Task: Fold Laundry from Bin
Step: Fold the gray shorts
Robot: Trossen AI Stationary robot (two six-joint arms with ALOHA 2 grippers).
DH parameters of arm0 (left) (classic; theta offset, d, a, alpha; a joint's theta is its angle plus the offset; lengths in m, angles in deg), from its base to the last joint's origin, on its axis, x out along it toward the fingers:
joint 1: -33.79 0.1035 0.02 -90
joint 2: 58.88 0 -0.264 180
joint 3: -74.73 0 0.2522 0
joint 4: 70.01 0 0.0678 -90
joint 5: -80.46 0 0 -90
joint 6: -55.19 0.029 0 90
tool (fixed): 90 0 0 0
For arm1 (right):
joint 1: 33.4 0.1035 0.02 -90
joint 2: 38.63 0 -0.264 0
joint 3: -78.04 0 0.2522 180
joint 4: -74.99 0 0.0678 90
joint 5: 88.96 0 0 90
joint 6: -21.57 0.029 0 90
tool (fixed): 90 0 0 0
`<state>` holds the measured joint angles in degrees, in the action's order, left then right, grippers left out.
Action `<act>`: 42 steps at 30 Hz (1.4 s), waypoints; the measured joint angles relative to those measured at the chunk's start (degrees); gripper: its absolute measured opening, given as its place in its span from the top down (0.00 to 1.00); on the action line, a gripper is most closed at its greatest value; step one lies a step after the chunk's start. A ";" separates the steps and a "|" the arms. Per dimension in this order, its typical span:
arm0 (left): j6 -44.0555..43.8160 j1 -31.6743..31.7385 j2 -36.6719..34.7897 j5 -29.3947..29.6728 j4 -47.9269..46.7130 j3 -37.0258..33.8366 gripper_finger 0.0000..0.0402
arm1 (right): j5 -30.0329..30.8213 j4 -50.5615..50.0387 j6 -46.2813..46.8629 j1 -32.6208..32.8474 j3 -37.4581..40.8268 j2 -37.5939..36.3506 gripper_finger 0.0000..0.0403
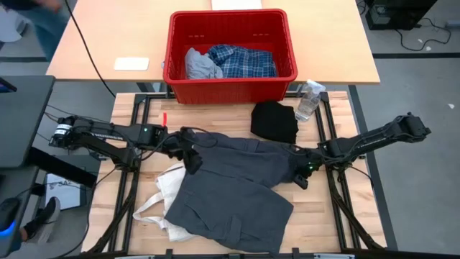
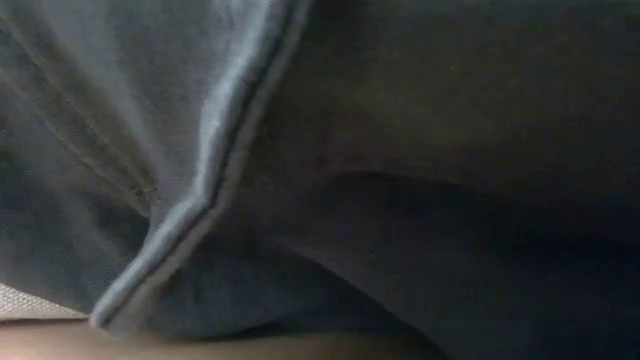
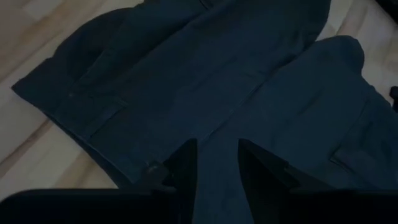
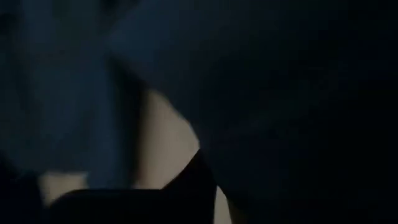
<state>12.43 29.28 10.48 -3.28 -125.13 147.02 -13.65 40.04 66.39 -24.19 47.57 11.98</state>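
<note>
A dark grey garment [image 1: 237, 187] lies spread over the middle of the table, partly on top of a cream tote bag [image 1: 167, 196]. In the low view, the garment [image 2: 400, 200] fills the picture, its hem [image 2: 215, 170] close to the camera. My left gripper [image 1: 192, 161] is at the garment's left side, part open above its cloth. My right gripper [image 1: 300, 177] is at the garment's right edge, low over the table. The red bin [image 1: 286, 43] stands on the far table, with a plaid shirt [image 1: 244, 61] and a light grey piece [image 1: 200, 65] lying in it. My left gripper hangs over the dark grey cloth [image 3: 217, 168] with its two fingers [image 3: 186, 168] apart, at the garment's left side. The fingers slant down from the table's left. The garment lies spread on the table beyond them; they hold nothing yet.
A folded black garment [image 1: 274, 121] lies at the table's far right, with a clear plastic bottle [image 1: 309, 99] beside it. A white flat object [image 1: 131, 64] lies on the far table left of the bin. Bare wood [image 1: 323, 223] shows at the near right.
</note>
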 joint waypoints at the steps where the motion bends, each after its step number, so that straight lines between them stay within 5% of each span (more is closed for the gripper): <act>1: -0.14 0.00 0.00 -0.02 0.00 0.02 0.70 | -1.94 -0.05 0.71 0.00 -0.69 0.00 0.96; 7: -2.31 0.02 0.00 -4.51 0.06 0.00 0.70 | -17.65 -9.69 4.83 -0.04 -6.11 0.00 0.97; 11: -5.33 -1.62 1.11 -5.30 1.02 0.02 0.70 | -16.62 -9.87 3.98 -0.07 -6.41 0.61 0.92; 16: -1.72 -7.10 2.80 -5.68 1.44 -0.04 0.70 | -16.90 -8.80 8.26 0.83 -5.46 2.57 0.75; 21: 0.11 -14.20 2.78 -5.51 6.75 -0.02 0.70 | -20.49 -7.06 22.13 6.36 -6.75 1.25 0.56; 28: 3.90 -30.65 2.81 -7.34 15.34 0.07 0.70 | 4.92 -1.15 37.27 21.09 -11.89 0.70 0.48; 34: 4.45 -41.56 3.08 -6.74 10.90 0.04 0.70 | 26.29 19.82 26.57 32.14 -12.50 5.86 0.50; 37: 5.85 -44.57 3.08 -5.86 5.76 0.04 0.70 | 31.40 29.03 16.13 35.46 -12.41 12.13 0.50; 42: 17.65 -49.37 4.26 -0.13 -1.16 0.02 0.70 | 28.66 45.46 14.05 37.14 -12.42 26.34 0.50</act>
<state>30.08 -20.10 14.74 -3.41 -126.29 147.04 15.01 85.50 80.44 12.95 35.14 38.32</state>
